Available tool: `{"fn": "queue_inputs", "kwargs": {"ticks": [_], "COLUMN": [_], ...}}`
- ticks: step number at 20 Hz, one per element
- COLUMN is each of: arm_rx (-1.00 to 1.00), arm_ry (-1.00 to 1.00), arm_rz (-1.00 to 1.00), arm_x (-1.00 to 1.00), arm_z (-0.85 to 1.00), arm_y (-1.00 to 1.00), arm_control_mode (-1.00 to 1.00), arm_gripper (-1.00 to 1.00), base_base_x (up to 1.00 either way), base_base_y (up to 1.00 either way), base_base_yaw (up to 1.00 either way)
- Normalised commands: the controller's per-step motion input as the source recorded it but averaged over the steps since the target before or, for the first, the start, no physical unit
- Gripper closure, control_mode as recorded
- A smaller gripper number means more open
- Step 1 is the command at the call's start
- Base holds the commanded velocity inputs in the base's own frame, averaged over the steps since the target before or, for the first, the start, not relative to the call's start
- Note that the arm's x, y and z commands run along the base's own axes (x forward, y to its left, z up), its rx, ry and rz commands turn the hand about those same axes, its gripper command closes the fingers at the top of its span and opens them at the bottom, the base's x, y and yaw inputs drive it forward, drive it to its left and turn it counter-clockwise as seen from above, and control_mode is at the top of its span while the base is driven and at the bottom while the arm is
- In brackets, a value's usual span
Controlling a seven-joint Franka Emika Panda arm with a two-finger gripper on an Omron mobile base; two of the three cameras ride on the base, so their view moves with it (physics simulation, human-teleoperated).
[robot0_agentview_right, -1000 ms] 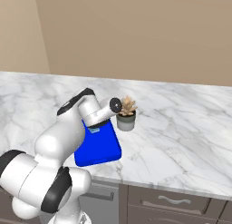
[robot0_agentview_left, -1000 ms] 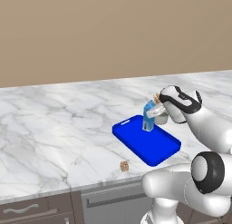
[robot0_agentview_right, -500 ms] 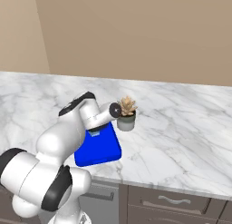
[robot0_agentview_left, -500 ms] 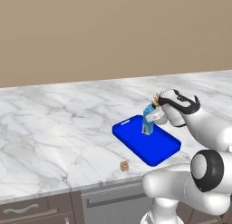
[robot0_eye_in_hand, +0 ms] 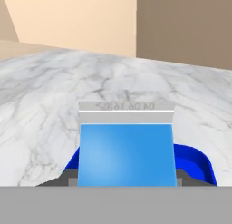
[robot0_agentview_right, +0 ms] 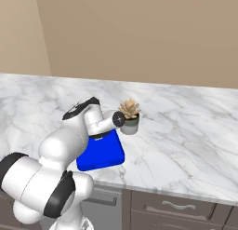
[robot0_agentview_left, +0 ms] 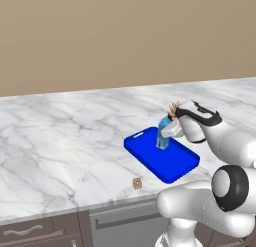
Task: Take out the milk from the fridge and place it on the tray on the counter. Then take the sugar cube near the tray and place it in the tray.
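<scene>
The milk carton has a blue face and a white top strip. On this strip there is a row of small grey printed characters, but they look mirrored and too faint to read. No other writing is legible on the carton, the tray or the counter.

In the left base view the white arm rises from the 5 o'clock corner, bends at a dark joint, and reaches toward 10 o'clock, so that the gripper is above the blue tray. The wrist is turned so the hand points sideways and a little down. The milk carton sits between the two fingers, which are clamped on its sides; it is tilted, with its lower end over the middle of the tray. I cannot tell if its bottom touches the tray surface.

In the right base view the arm comes from the 7 o'clock corner and covers the carton; the tray lies near the front edge of the counter.

A small potted plant stands just beside the tray, at 1 o'clock from it. The sugar cube lies on the counter near the front edge, at 7 o'clock from the tray and apart from it.
</scene>
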Motion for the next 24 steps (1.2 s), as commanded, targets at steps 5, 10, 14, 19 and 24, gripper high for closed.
{"fn": "queue_inputs", "kwargs": {"ticks": [5,10,14,19,24], "arm_rx": [0.00,0.00,0.00,0.00,0.00], "arm_ry": [-0.02,0.00,0.00,0.00,0.00], "arm_rz": [0.00,0.00,0.00,0.00,0.00], "arm_x": [0.00,-0.06,0.00,0.00,0.00], "arm_z": [-0.15,-0.17,-0.18,-0.17,-0.18], "arm_y": [0.00,0.00,0.00,0.00,0.00], "arm_control_mode": [-1.00,-1.00,-1.00,-1.00,-1.00], "arm_gripper": [1.00,1.00,1.00,1.00,1.00], "base_base_x": [0.00,0.00,0.00,0.00,0.00], "base_base_y": [0.00,0.00,0.00,0.00,0.00], "base_base_yaw": [0.00,0.00,0.00,0.00,0.00]}}
